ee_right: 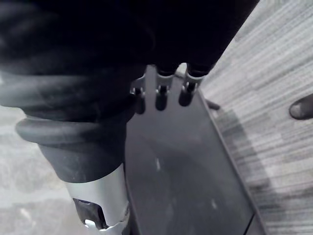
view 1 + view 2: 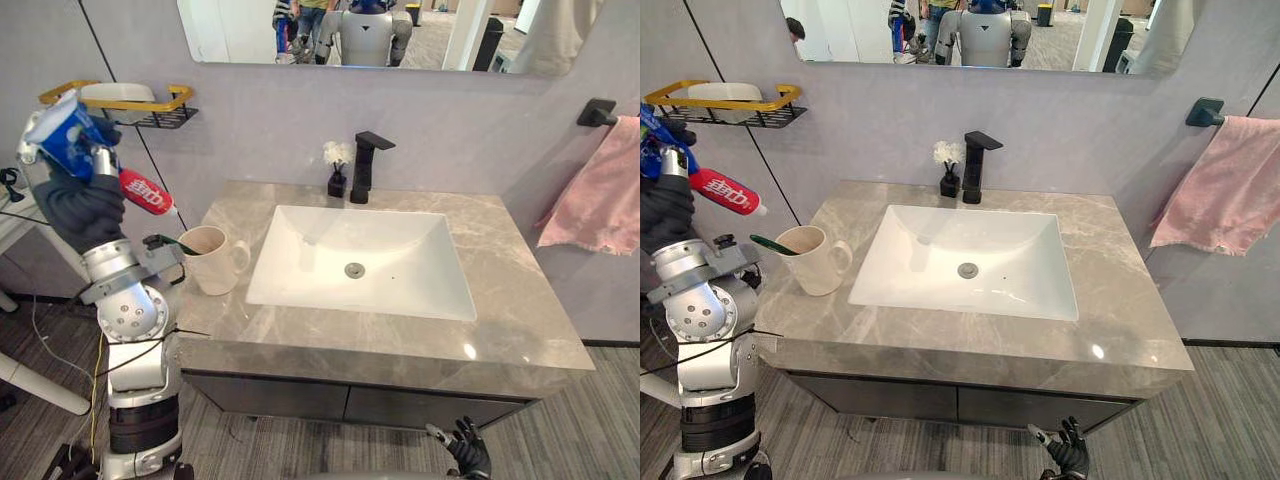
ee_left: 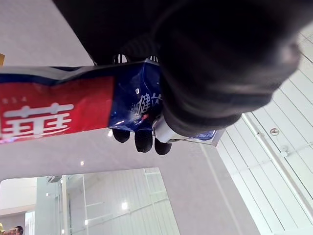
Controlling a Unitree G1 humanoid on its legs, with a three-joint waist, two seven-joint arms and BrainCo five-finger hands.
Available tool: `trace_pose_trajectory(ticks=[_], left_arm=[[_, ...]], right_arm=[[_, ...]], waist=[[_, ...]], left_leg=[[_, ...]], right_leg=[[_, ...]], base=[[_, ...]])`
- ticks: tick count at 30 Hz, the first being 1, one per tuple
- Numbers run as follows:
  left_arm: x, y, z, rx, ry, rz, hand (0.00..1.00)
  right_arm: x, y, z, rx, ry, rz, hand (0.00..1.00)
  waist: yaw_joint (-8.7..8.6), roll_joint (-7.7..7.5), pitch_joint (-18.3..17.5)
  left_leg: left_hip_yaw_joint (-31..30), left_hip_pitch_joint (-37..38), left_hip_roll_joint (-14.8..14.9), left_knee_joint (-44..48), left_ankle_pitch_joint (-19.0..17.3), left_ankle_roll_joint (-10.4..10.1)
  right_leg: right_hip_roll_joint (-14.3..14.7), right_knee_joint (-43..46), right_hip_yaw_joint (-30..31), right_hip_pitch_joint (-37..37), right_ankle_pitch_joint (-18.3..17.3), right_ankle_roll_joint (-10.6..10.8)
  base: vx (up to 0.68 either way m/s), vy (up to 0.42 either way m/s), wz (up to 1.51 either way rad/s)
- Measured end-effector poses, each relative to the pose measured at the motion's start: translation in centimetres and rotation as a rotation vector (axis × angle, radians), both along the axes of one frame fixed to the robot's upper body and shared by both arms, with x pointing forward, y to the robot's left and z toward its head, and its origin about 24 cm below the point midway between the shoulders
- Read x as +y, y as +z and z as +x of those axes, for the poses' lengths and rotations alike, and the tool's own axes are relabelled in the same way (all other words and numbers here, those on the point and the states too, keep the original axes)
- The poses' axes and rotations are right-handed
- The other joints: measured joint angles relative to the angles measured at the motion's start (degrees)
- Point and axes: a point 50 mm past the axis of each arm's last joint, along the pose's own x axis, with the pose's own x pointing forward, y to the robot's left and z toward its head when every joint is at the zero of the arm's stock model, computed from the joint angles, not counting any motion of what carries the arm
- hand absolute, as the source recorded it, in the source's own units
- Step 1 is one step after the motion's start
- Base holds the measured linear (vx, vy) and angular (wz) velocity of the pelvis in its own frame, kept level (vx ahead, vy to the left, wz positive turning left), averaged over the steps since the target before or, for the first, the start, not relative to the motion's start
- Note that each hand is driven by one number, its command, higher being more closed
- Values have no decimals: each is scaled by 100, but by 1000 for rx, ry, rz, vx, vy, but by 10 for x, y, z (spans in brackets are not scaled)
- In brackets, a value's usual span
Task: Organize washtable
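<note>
Progress: we judge the job partly done. The toothbrush (image 2: 168,242) already stands in its mug, but the toothpaste tube (image 2: 146,193) is not yet put away.
Left robot hand (image 2: 82,205): raised at the far left, fingers (image 3: 143,139) curled round the tube, cap end pointing down toward the mug.
Right robot hand (image 2: 468,450): low at the near edge, fingers relaxed, holding nothing.
Mug (image 2: 212,260): on the table (image 2: 500,330), left of the sink (image 2: 360,260), holding the green toothbrush.
Sink: we see nothing in it.
Wall shelf (image 2: 150,105): carries a white object.
</note>
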Motion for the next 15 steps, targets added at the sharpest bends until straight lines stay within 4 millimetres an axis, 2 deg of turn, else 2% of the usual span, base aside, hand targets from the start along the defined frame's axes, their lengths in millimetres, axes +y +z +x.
trace_pose_trajectory(ticks=[6,12,15], left_arm=[[6,-7,13,69,24,-3,100],[4,0,23,62,14,-5,100],[4,-7,32,110,8,-5,100]], right_arm=[[0,1,-2,1,19,-6,0],[1,1,-2,3,36,-8,0],[-2,1,-2,7,45,-17,0]], waist=[[-112,3,2],[-127,4,3],[-133,8,7]], left_leg=[[5,-2,2,0,-1,0],[53,-61,15,1,-4,-4],[64,-92,21,5,-7,-10]], right_leg=[[6,-2,8,-10,-2,-3],[14,-5,55,-114,3,-9],[23,-24,71,-130,16,-24]], base=[[0,0,0],[-1,-1,-3],[4,-2,-2]])
